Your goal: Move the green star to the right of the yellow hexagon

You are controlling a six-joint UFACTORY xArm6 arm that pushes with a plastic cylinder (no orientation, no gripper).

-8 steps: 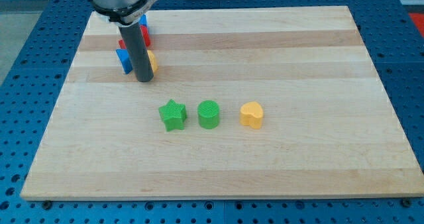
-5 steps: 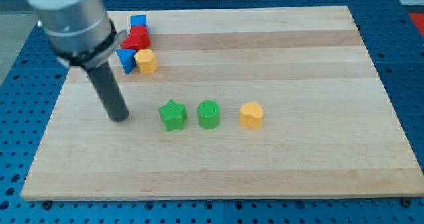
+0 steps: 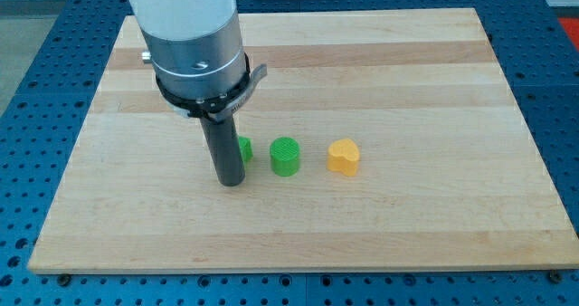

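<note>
Tip check: no claw on this rig, so nothing released, clenched or grasping; just my tip [image 3: 232, 183], the bottom end of a straight dark rod [image 3: 223, 148] hanging under a big grey-and-white arm housing [image 3: 192, 34].

Tip is down at the wooden board [image 3: 434, 206], left of centre, nearer the view's bottom.

Green star [image 3: 244, 149]: mostly hidden behind the rod, only a green sliver shows at the rod's right edge. Shape can't be confirmed from that sliver. Tip sits right at it, on its lower-left side; contact can't be told.

Green cylinder [image 3: 285, 156]: just beside the star, on the view's right, clear of the rod.

Yellow heart-like block [image 3: 343, 157]: further right again, same row, apart from the cylinder. Rounded with a notch on top.

Yellow hexagon: can't make it out; the arm housing covers the board's upper-left area.

Blue perforated table [image 3: 543, 89] surrounds the board on all sides.

Writing, brands, labels: nothing readable on blocks, board or arm.
</note>
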